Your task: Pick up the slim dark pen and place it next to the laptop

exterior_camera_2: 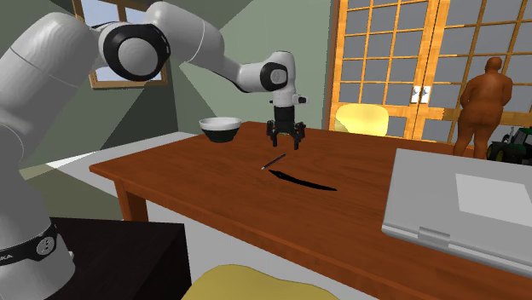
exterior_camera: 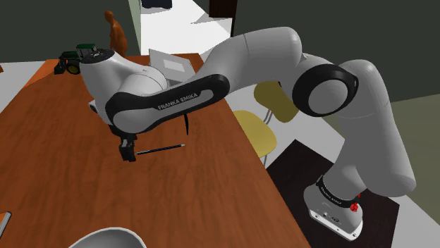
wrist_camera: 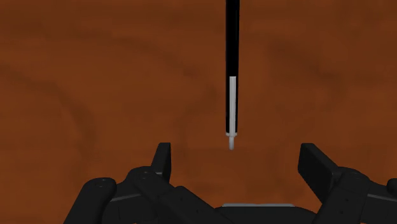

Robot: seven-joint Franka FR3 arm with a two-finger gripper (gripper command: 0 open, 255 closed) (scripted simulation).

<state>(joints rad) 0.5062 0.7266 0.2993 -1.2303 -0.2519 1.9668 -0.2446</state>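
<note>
Gripper [wrist_camera: 236, 153] fingers stand wide apart w/ nothing btwn them, pointing down at brown wooden table [wrist_camera: 95, 76]. Slim black pen [wrist_camera: 232, 63] w/ grey tip section lies flat on the table, tip end facing the gap btwn the fingers, untouched. Shoulder view: gripper [exterior_camera: 127, 151] hangs just beside the pen's [exterior_camera: 161, 149] left end. Second ext. view: grey laptop [exterior_camera_2: 460, 204] sits on same table, well apart from pen [exterior_camera_2: 273, 161]; white bowl [exterior_camera_2: 221, 128] stands behind gripper [exterior_camera_2: 284, 136].
</note>
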